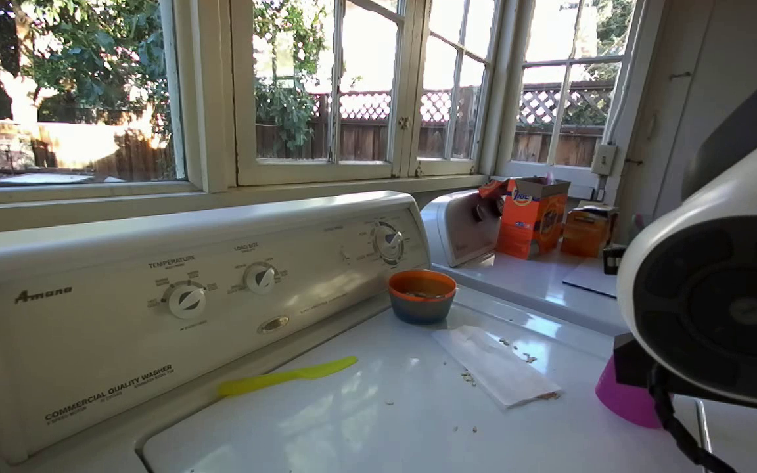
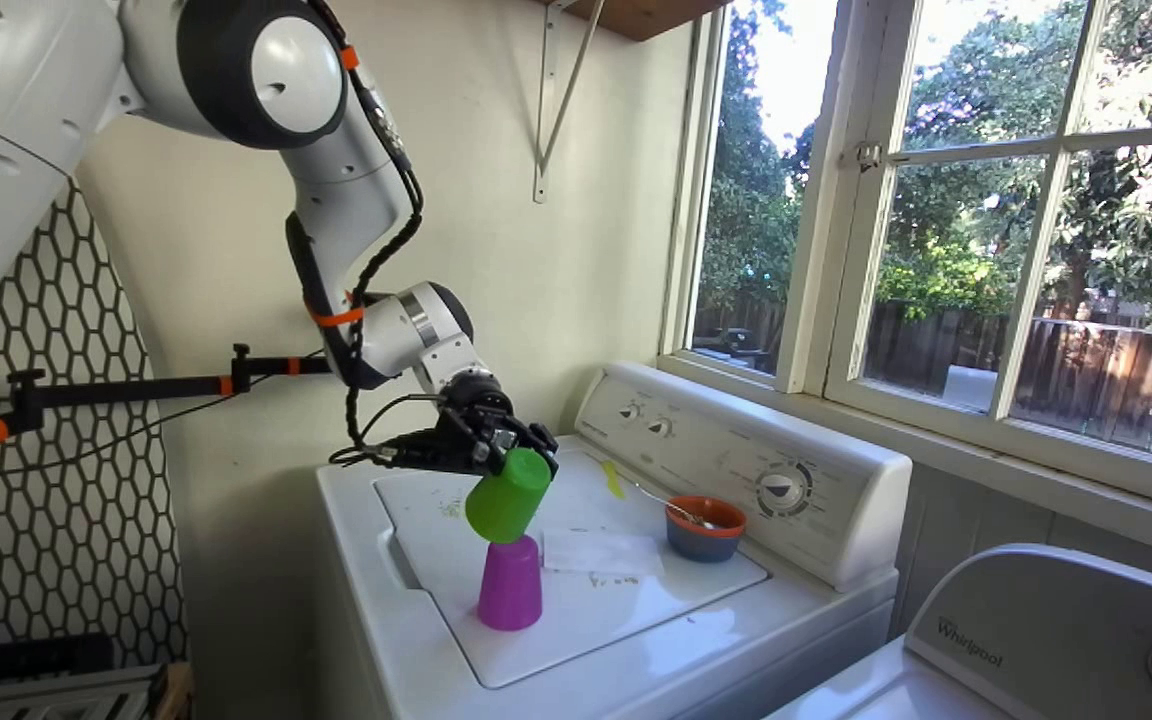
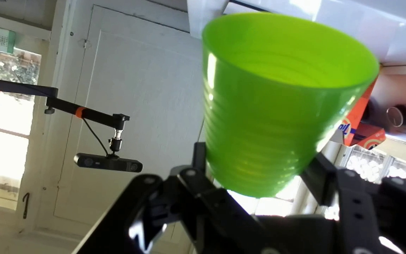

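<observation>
My gripper [image 2: 526,455] is shut on a light green plastic cup [image 2: 506,498], with one finger on each side near its narrow base. The green cup is tilted, mouth downward and away from the gripper. In the wrist view, the gripper [image 3: 259,155] has the green cup [image 3: 259,130] between its fingers and its open rim shows. A purple cup [image 2: 511,590] stands mouth-down on the white washer lid just below the green cup. I cannot tell if they touch. The purple cup [image 1: 628,397] is partly behind the arm in an exterior view, where the green cup is hidden.
An orange-rimmed grey bowl [image 1: 421,307] with a utensil [image 2: 671,505] stands near the washer panel [image 2: 736,450]. A yellow-green knife [image 1: 290,376] and white paper [image 1: 500,368] lie on the lid, with scattered crumbs. Orange detergent boxes [image 1: 529,220] stand on the neighbouring machine.
</observation>
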`<move>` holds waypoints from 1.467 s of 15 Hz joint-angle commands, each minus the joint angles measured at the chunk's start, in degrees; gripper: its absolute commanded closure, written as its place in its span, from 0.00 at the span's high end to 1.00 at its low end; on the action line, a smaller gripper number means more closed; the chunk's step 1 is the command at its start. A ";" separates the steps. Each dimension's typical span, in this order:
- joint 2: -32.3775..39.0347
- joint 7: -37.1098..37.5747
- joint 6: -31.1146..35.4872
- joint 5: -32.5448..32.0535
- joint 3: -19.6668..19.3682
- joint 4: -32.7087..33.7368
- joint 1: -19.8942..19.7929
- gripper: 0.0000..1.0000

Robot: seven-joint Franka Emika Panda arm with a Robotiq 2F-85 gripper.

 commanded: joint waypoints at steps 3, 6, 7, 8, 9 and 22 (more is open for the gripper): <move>4.22 1.47 -2.28 -3.32 -1.13 2.94 1.82 0.42; 5.42 0.91 -2.47 -4.16 -1.42 3.49 2.46 0.42; 5.72 0.78 -2.70 -4.37 -1.50 3.67 2.68 0.42; 6.14 0.64 -3.08 -4.55 -1.57 3.86 2.89 0.42; 6.49 0.53 -3.57 -4.67 -1.61 4.00 3.09 0.42; 11.01 1.90 -8.97 -3.89 -3.02 7.54 4.95 0.42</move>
